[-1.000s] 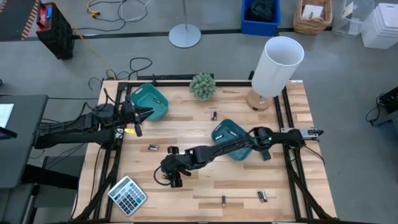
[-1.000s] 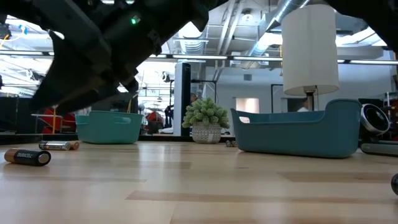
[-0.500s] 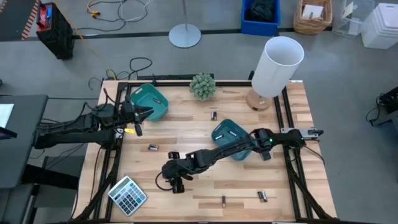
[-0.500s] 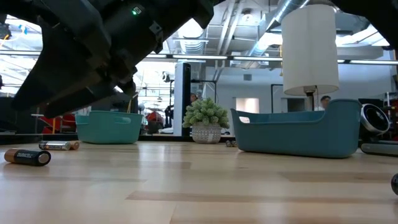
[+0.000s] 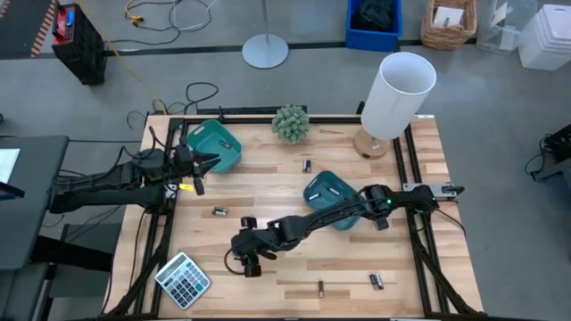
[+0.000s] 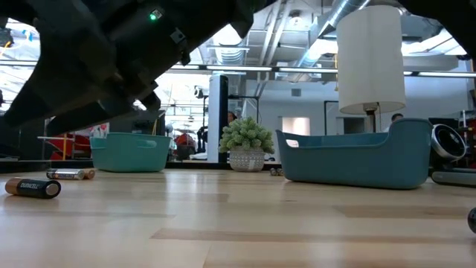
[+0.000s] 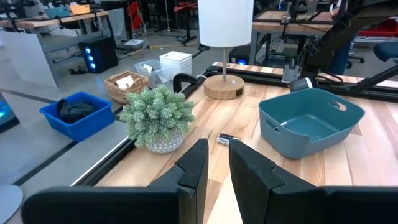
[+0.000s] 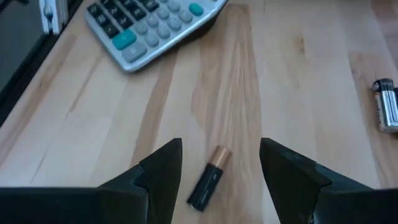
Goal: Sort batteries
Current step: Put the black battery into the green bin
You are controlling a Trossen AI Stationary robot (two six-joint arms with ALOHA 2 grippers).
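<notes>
From above, the right gripper (image 5: 247,264) reaches across the table (image 5: 294,276) near the calculator (image 5: 183,279), while the left gripper (image 5: 203,163) waits beside a teal tray (image 5: 215,145). At table level, three batteries (image 6: 33,187) lie at left. The left wrist view shows its fingers (image 7: 194,167) nearly together. The right wrist view shows spread fingers (image 8: 163,168) flanking a copper-topped battery (image 8: 208,178).

At right wrist frame's right edge we see a battery (image 8: 387,112) cut off; the calculator (image 8: 149,22) runs past the top.
</notes>
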